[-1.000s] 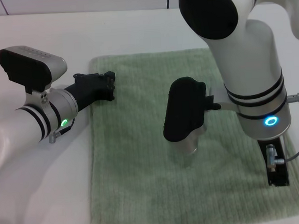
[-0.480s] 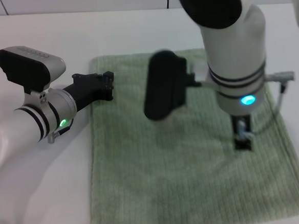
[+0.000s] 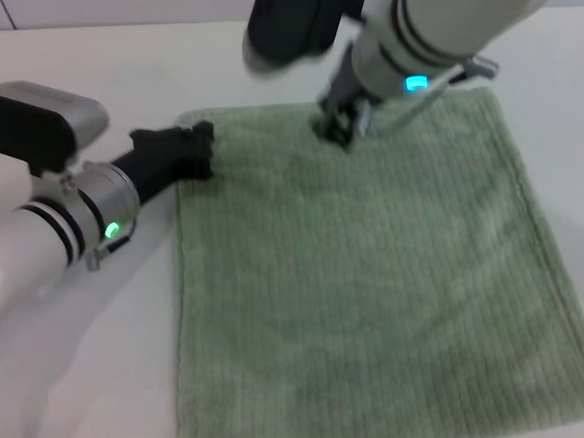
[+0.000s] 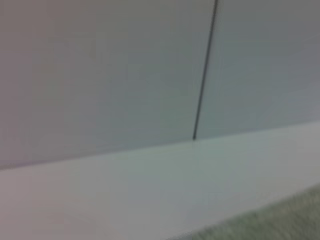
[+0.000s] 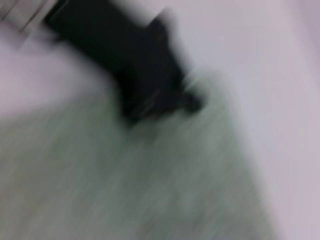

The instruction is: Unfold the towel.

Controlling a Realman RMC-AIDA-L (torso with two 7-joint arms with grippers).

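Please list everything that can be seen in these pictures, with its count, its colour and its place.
towel: one, pale sage green, lying flat and spread open on the table, filling the middle and right of the head view.
table: one, white, under the towel and both arms.
wall: one, pale grey with a thin dark vertical seam, behind the table's far edge.
left gripper: one, black, on a white and silver arm, at the towel's far left corner.
right gripper: one, dark, under a white arm with a blue light, over the towel's far edge near its middle.
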